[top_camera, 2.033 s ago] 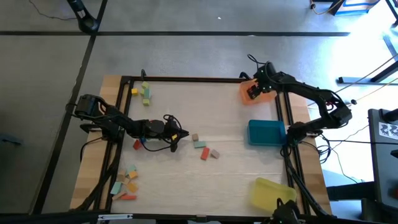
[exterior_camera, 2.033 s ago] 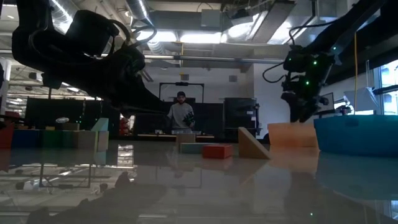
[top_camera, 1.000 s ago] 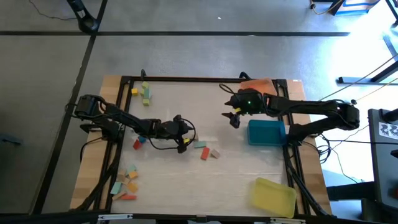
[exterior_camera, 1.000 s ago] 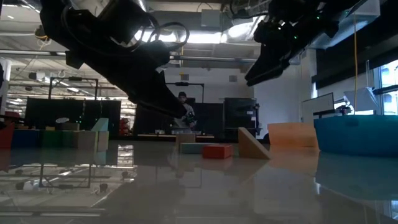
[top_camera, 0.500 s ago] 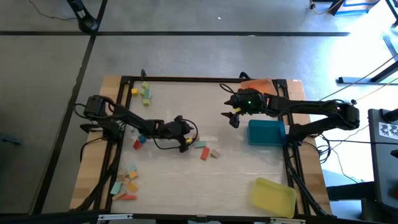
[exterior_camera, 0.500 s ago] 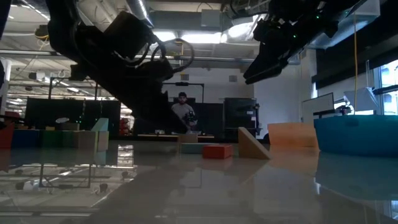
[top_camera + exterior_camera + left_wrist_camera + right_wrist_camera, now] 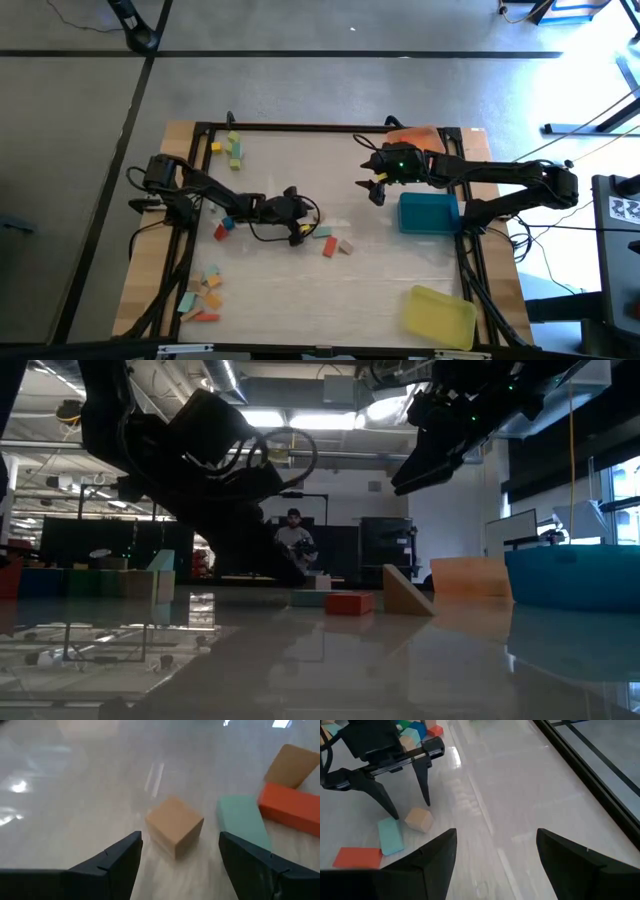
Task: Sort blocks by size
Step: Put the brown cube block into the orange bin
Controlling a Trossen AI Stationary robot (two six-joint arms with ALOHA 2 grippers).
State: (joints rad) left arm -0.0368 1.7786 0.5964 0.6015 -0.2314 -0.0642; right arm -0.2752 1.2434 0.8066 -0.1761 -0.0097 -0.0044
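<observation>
A tan cube block [image 7: 174, 825] rests flat on the table near its middle. Beside it lie a teal bar [image 7: 242, 822], a red bar [image 7: 290, 809] and a tan wedge [image 7: 292, 765]. My left gripper [image 7: 298, 230] is open and low over the table, with the cube just ahead of its two fingertips and between their lines, untouched. My right gripper [image 7: 372, 190] hangs open and empty well above the table, right of centre, and its wrist view looks down on the left gripper [image 7: 411, 809] and the cube [image 7: 418, 819].
An orange tray [image 7: 415, 135] sits at the far right, a blue tray [image 7: 428, 212] at mid right and a yellow tray [image 7: 440, 312] at the near right. More blocks cluster at the far left [image 7: 232, 148] and near left [image 7: 203, 297]. A person [image 7: 292, 545] stands beyond the table.
My left gripper has moved a little toward the table's right edge and come down to the tan cube, opening. My right gripper has risen and moved from the orange tray toward the table's middle.
</observation>
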